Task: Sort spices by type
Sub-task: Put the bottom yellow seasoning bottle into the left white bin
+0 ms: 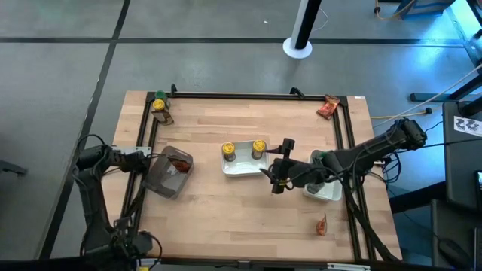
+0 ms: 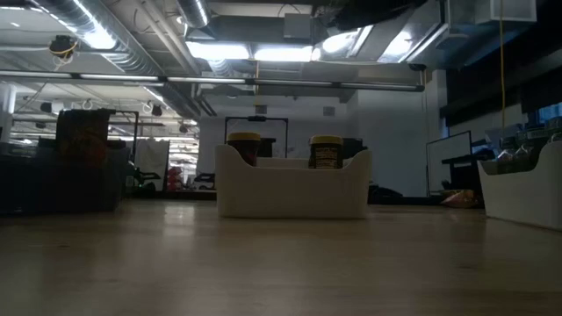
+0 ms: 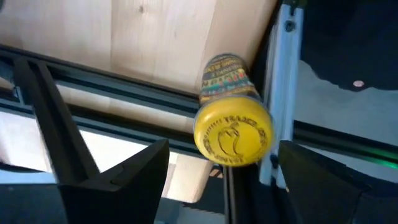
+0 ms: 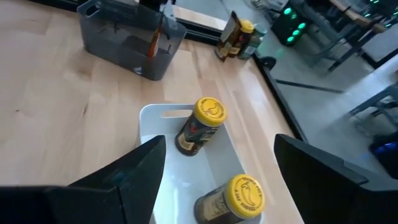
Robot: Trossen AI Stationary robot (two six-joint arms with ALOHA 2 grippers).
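A: High view, table surveyed. Two yellow-lidded jars (image 1: pixel 228 151) (image 1: pixel 258 147) are seen standing in the centre white tray (image 1: pixel 242 169). The right gripper (image 1: pixel 279 168) is held just right of that tray, above the table; its fingers are spread wide and nothing is held between them.

B: Confirmed from the right wrist view: both jars (image 4: pixel 200 126) (image 4: pixel 233 200) are framed between the parted fingers (image 4: pixel 130 177), neither one touched. And the left side?

A: The left gripper (image 1: pixel 144 156) is moving over the table's front left corner, in front of the grey bin (image 1: pixel 169 172). Its fingers (image 3: pixel 124 171) are spread as well, and no grip is seen. Another yellow-lidded jar (image 3: pixel 231 127) is noted ahead of it, on the table's edge by the dark frame rail.

B: Bin contents?

A: A red-orange packet (image 1: pixel 179 164) is seen inside. Jars with yellow and green lids (image 1: pixel 160 105) are grouped at the far left corner. One packet (image 1: pixel 327 108) lies at the far right corner, another (image 1: pixel 322 225) near the right front edge. A second white tray (image 1: pixel 325 192) sits under the right arm.
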